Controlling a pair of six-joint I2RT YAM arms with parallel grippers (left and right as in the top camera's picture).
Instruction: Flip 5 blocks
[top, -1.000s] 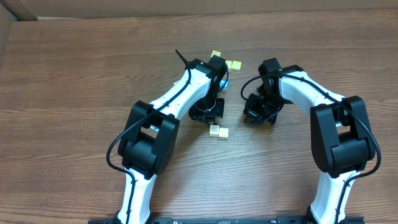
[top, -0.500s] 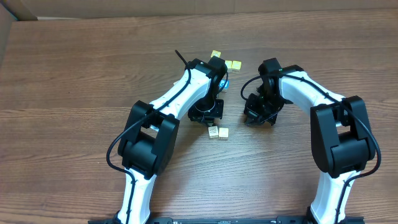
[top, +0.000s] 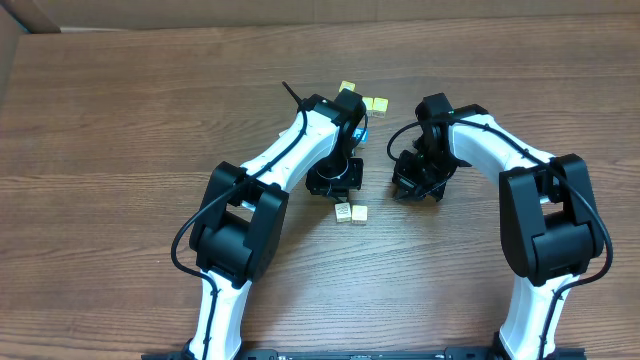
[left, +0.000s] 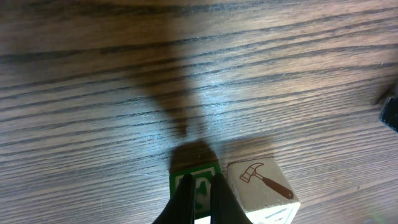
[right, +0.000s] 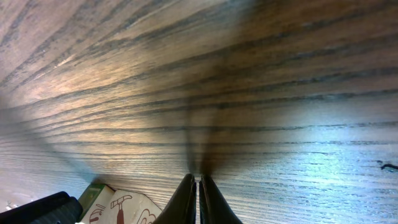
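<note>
The table (top: 120, 120) offers open wood toward 9 and 6 o'clock, with both arms crowding the centre. Since the earlier frame the left gripper (left: 199, 186), fingers pressed together, has edged slightly toward 3 o'clock, while the right gripper (right: 198, 182), also pressed together, is unmoved over bare wood. The left tips meet the green block (left: 193, 169), with the hammer block (left: 261, 180) just beside it at 3 o'clock.

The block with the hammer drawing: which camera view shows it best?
The left wrist view: the hammer block is close and sharp, with its drawing in full view. The right wrist view cuts it off at the bottom edge. Overhead, it is too small to tell.
</note>
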